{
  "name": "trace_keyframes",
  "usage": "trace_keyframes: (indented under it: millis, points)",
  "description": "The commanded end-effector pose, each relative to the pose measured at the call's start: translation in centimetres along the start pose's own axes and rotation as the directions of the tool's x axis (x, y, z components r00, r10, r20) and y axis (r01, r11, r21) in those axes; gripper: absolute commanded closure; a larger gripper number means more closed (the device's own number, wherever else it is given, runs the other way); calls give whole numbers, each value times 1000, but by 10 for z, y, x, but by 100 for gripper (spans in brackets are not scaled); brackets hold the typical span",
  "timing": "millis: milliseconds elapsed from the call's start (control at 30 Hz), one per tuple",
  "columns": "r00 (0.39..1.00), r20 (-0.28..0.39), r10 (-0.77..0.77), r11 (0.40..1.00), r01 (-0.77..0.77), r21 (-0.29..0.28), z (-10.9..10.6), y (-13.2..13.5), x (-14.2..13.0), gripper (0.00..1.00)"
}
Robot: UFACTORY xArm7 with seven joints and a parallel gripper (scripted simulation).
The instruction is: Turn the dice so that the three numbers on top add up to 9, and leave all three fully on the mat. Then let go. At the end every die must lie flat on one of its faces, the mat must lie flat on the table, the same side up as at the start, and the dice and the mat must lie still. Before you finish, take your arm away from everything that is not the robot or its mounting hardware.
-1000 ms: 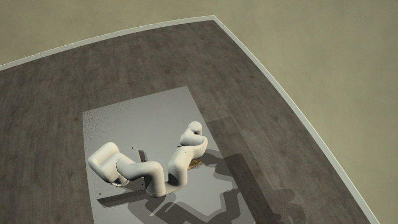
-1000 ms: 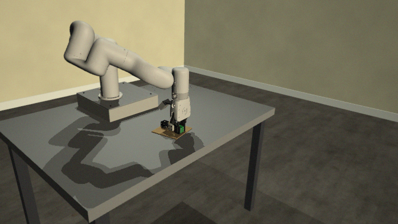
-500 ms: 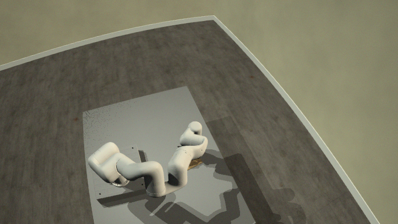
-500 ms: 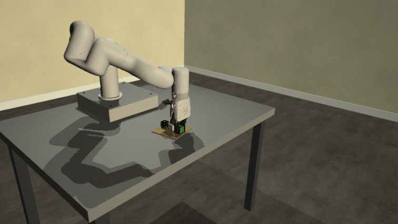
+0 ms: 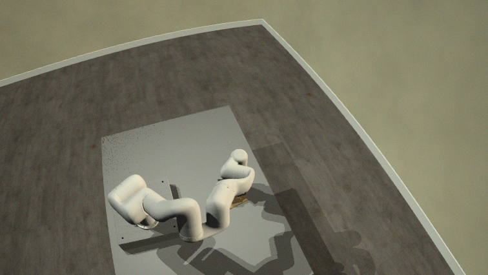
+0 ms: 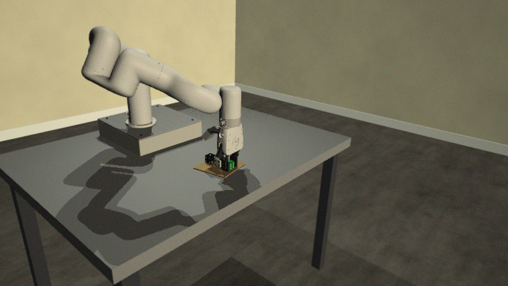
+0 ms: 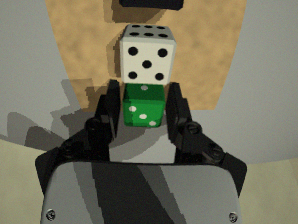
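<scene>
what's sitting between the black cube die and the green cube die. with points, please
The white cube die with black pips [image 6: 218, 162] [image 7: 146, 62]; the wrist view shows it between the green cube die [image 6: 231, 164] [image 7: 143, 107] and the black one [image 6: 209, 158] [image 7: 151, 4].

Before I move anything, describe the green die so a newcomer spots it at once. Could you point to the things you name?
On the grey table [image 5: 163, 143] [image 6: 284, 141] [image 7: 22, 75], find the thin tan mat [image 5: 239, 201] [image 6: 203, 168] [image 7: 205, 60] under the arm's downturned end. The green die [image 6: 231, 165] [image 7: 143, 112] stands between the open fingers of the gripper [image 6: 230, 164] [image 7: 143, 93]. It's the only green one with white pips; its neighbours are a white die [image 6: 218, 162] [image 7: 147, 62] and a black die [image 6: 209, 158] [image 7: 151, 4].

White rounded arm [image 5: 218, 197] [image 6: 152, 74], black fingers [image 6: 225, 164]
</scene>
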State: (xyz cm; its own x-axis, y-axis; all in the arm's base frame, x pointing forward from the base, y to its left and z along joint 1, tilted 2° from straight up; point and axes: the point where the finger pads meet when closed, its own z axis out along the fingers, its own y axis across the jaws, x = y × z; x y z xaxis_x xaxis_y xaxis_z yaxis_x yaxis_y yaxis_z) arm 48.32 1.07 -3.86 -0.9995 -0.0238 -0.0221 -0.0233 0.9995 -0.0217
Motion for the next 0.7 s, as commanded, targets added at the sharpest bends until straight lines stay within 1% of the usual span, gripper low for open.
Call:
trace_keyframes:
  millis: [0,367,500,667]
  points:
    - [1000,4,0,1000,0,0,-2,0,-1,53]
    - [1000,4,0,1000,0,0,-5,0,-1,53]
    - [1000,4,0,1000,0,0,-17,0,-1,53]
    - [1000,4,0,1000,0,0,-42,0,-1,53]
